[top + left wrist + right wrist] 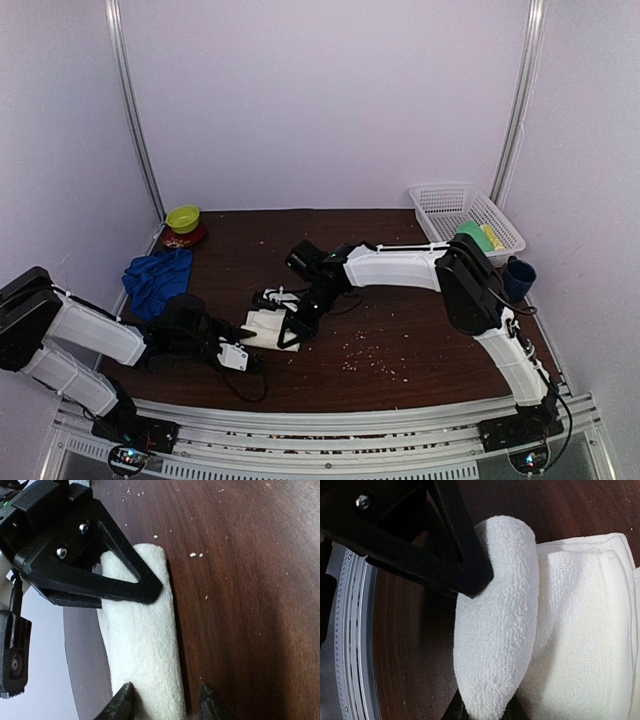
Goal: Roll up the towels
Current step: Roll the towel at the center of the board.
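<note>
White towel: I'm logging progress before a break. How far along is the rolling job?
Done: nothing fully. In hand: white towel partly rolled, a flat part unrolled; right gripper pinches the roll, left gripper straddles it. To do: finish it, then the blue towel, crumpled and untouched.

top view: both grippers cover part of the white towel [268,327]; green and yellow items [478,237] in the basket [445,208] too small to identify. left wrist: roll's near end cut by the bottom edge, only the left gripper [167,705] fingertips [122,700] showing. right wrist: right gripper [485,715] nearly hidden under the roll.
</note>
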